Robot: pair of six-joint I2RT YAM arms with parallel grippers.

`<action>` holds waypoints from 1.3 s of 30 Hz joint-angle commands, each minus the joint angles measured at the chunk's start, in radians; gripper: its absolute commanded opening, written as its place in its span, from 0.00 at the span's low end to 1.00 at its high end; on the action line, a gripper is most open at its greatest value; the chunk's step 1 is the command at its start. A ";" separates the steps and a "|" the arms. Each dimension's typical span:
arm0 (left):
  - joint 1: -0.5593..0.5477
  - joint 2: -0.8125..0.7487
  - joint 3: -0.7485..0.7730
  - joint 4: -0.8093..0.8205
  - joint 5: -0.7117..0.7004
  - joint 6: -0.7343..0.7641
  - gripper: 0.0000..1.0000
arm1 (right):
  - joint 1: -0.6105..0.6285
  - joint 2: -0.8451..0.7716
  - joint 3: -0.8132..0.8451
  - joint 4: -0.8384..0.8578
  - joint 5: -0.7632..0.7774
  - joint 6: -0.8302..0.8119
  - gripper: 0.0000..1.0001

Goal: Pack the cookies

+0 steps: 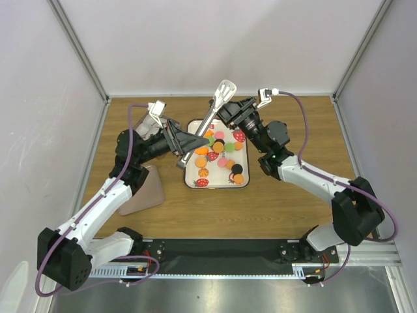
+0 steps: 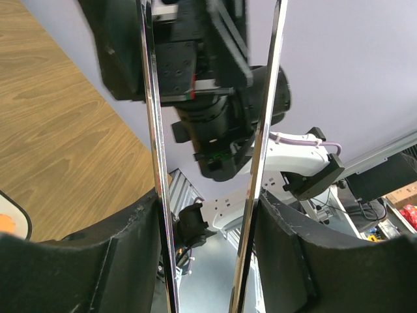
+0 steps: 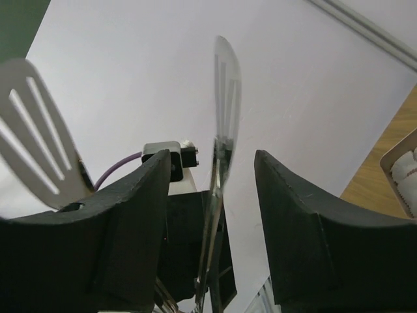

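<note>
The cookies, small orange, pink, green and black discs, lie on a white tray printed with strawberries at mid table. Metal tongs slant above the tray's far left corner, slotted heads pointing to the back. My left gripper holds their lower end: in the left wrist view both tong arms press against its fingers. My right gripper is at the upper part of the tongs. In the right wrist view it stands open, with one tong arm loose between the jaws.
A pinkish-brown pouch lies flat on the wooden table, left of the tray, under my left arm. White walls close the table at the back and sides. A corner of a box with white contents shows at the right edge of the right wrist view.
</note>
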 commanded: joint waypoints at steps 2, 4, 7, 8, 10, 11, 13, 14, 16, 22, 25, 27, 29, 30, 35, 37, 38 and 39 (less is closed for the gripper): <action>0.008 -0.028 0.020 0.024 -0.012 0.017 0.58 | -0.006 -0.088 0.007 -0.072 0.068 -0.087 0.65; 0.008 -0.025 0.025 0.024 -0.010 0.017 0.58 | -0.017 -0.104 0.007 -0.126 0.086 -0.095 0.68; 0.008 -0.025 0.029 0.024 -0.010 0.017 0.58 | -0.050 -0.135 -0.003 -0.207 0.098 -0.084 0.72; 0.008 -0.025 0.031 0.020 -0.008 0.018 0.58 | -0.063 -0.144 -0.013 -0.227 0.099 -0.078 0.73; 0.008 -0.027 0.034 0.019 -0.008 0.021 0.58 | -0.098 -0.171 -0.035 -0.262 0.100 -0.066 0.75; 0.008 -0.027 0.034 0.016 -0.008 0.021 0.58 | -0.113 -0.181 -0.053 -0.275 0.097 -0.063 0.75; 0.008 -0.027 0.037 0.011 -0.008 0.021 0.58 | -0.156 -0.219 -0.075 -0.308 0.095 -0.063 0.76; 0.008 -0.028 0.037 0.005 -0.010 0.024 0.58 | -0.170 -0.231 -0.084 -0.327 0.094 -0.063 0.76; 0.008 -0.028 0.042 -0.010 -0.013 0.032 0.58 | -0.223 -0.276 -0.111 -0.382 0.082 -0.063 0.77; 0.008 -0.031 0.057 -0.096 -0.021 0.081 0.58 | -0.366 -0.391 -0.110 -0.718 0.052 -0.210 0.77; 0.008 -0.042 0.083 -0.261 -0.068 0.186 0.57 | -0.420 -0.426 -0.108 -0.893 0.046 -0.336 0.77; 0.006 -0.051 0.100 -0.350 -0.131 0.274 0.57 | -0.466 -0.454 -0.115 -0.992 0.042 -0.423 0.77; 0.006 -0.054 0.098 -0.449 -0.186 0.338 0.56 | -0.503 -0.466 -0.115 -1.060 0.039 -0.472 0.78; 0.005 -0.054 0.095 -0.517 -0.211 0.360 0.56 | -0.511 -0.464 -0.110 -1.080 0.031 -0.521 0.77; -0.038 -0.056 0.081 -0.650 -0.355 0.472 0.53 | -0.527 -0.448 -0.079 -1.157 0.017 -0.636 0.78; -0.078 -0.053 0.085 -0.728 -0.462 0.503 0.52 | -0.529 -0.434 -0.063 -1.183 0.025 -0.667 0.78; -0.090 -0.050 0.086 -0.751 -0.493 0.529 0.52 | -0.531 -0.416 -0.052 -1.197 0.022 -0.676 0.78; -0.101 -0.048 0.083 -0.785 -0.542 0.536 0.52 | -0.532 -0.408 -0.046 -1.203 0.013 -0.684 0.78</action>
